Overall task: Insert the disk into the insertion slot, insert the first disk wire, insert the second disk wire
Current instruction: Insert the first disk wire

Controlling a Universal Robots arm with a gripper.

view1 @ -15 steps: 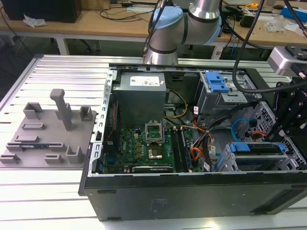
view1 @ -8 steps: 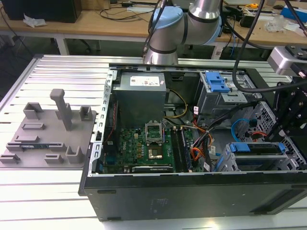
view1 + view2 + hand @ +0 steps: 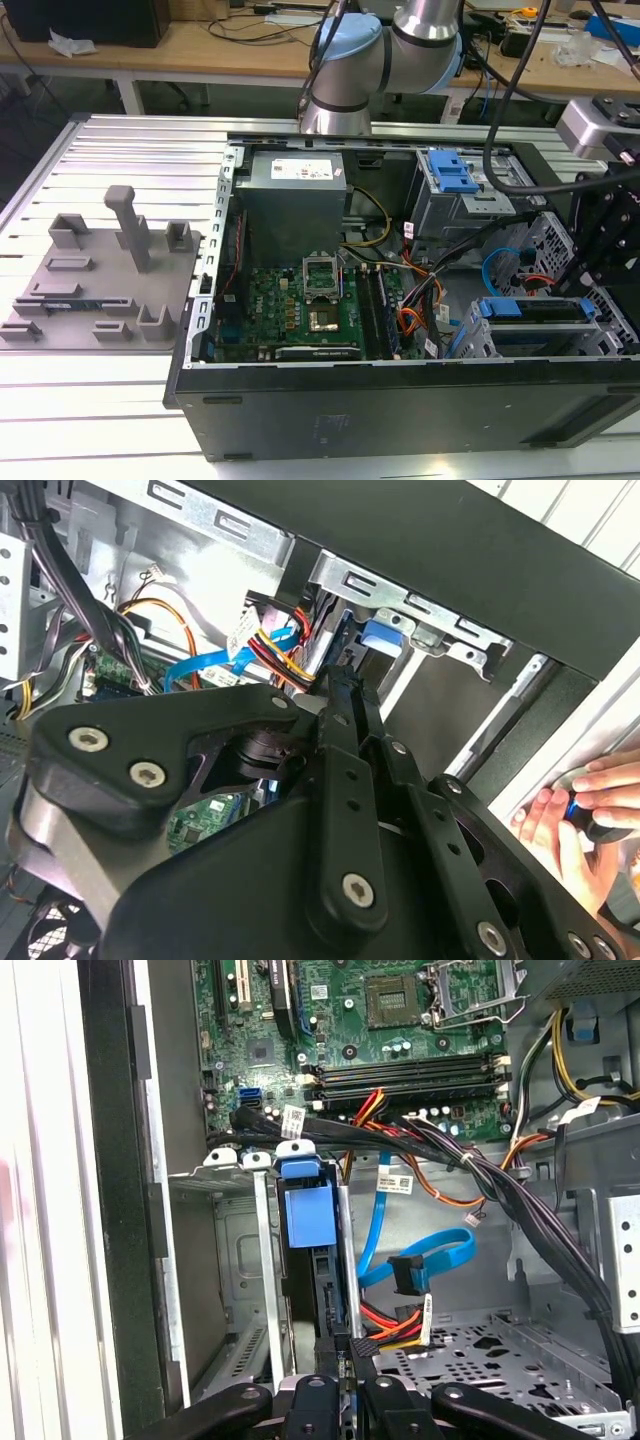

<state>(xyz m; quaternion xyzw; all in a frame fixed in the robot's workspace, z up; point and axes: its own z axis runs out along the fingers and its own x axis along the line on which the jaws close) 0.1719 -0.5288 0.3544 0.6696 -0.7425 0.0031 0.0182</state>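
Step 1 looks done, or v. nearly. The disk (image 3: 305, 1215) stands on its edge inside the insertion slot (image 3: 262, 1260), blue frame end showing, w/ grey metal walls on both sides. In the exterior view the disk (image 3: 525, 310) sits in its cage at the exterior view's right, inside the black PC case (image 3: 400, 410). Its blue end is about level w/ the cage top, so I think it's pushed all the way in.

The gripper (image 3: 347, 1355) hangs right at the near end of the disk. Its two black fingers look squeezed close together in both wrist views, w/ hardly any gap. I can't see anything pinched between them, but I think it holds a wire plug. I can't tell if it touches the disk.

Wires: not done, I think. The blue flat wire (image 3: 440, 1255) w/ its black plug (image 3: 408, 1275) lies loose just beside the slot. That end is plugged into nothing. The red, yellow & black wire bunch (image 3: 390, 1322) runs into the gripper's fingers, its plug held at the disk's end as far as I can tell. So 1 of 3 steps done, 2 left.

A hand (image 3: 565, 820) rests outside the case wall.
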